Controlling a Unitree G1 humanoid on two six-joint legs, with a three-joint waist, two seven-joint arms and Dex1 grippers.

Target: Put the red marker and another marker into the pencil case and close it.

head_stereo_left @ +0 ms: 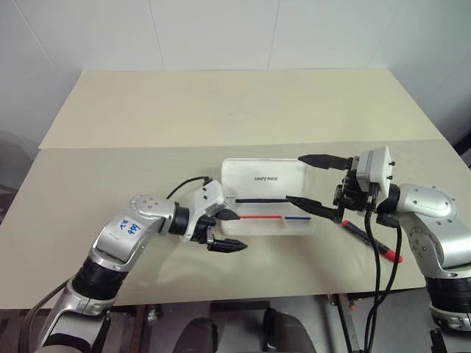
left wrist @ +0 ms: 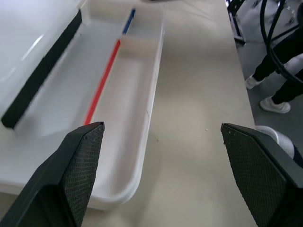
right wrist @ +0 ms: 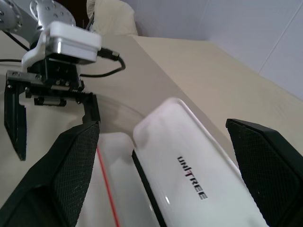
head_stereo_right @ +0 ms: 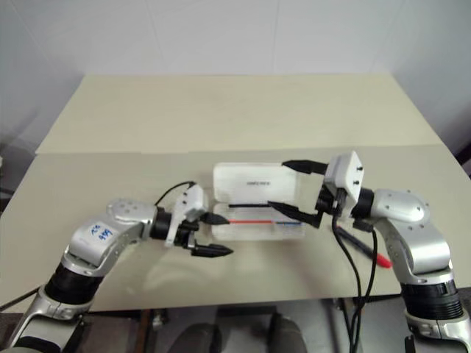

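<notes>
- while the pencil case (head_stereo_left: 266,195) lies open near the middle of the table (head_stereo_left: 221,110), somewhat toward the near edge, its white lid (head_stereo_left: 265,179) with dark lettering is seen on the far side and its tray (head_stereo_left: 268,220) on the near side.
- a red line (head_stereo_left: 261,218) and a blue line (head_stereo_left: 297,218) are seen along the tray floor; no marker can be made out inside the tray.
- the left gripper (head_stereo_left: 227,230) is held at the tray's left end, its fingers spread apart and nothing between them; one finger is at the tray's end, the other over bare table just nearer the near edge.
- the right gripper (head_stereo_left: 313,182) is held over the case's right end, released and wide, with one finger above the lid's far right corner and the other over the tray; nothing is grasped.
- the red marker (head_stereo_left: 372,241) lies on the table to the right of the case, toward the near right corner, partly hidden behind the right arm and its black cables (head_stereo_left: 379,272); its red end points to the near edge.
- the green marker cannot be made out.
</notes>
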